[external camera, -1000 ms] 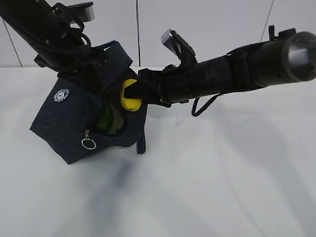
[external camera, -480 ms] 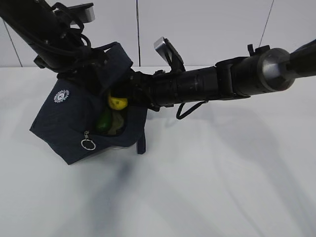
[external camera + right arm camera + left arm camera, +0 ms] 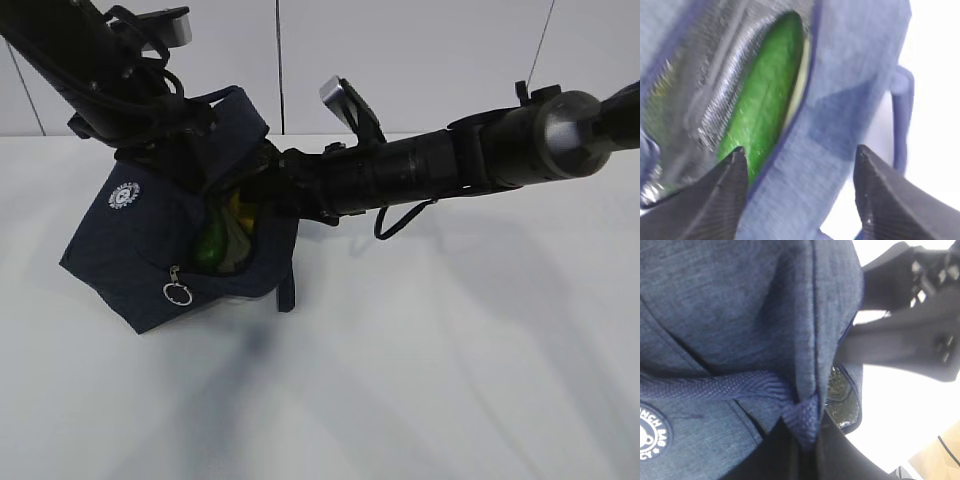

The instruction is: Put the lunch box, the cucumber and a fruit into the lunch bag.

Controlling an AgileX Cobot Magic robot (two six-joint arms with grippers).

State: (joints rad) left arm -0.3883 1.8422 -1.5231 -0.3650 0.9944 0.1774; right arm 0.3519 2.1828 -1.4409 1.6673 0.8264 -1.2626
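Fabric of the navy bag [image 3: 135, 250] bunches at upper left where the left gripper [image 3: 800, 450] pinches its woven handle, evidently holding the mouth open. At centre the glossy cucumber [image 3: 765, 105] and a sliver of yellow fruit [image 3: 236, 205] lie inside, the box unseen. Over the mouth, the right gripper [image 3: 800, 195] hangs spread wide, empty.

The lunch bag [image 3: 140, 250] hides most of the cucumber [image 3: 765, 100] and the fruit [image 3: 238, 205]; the lunch box cannot be made out.
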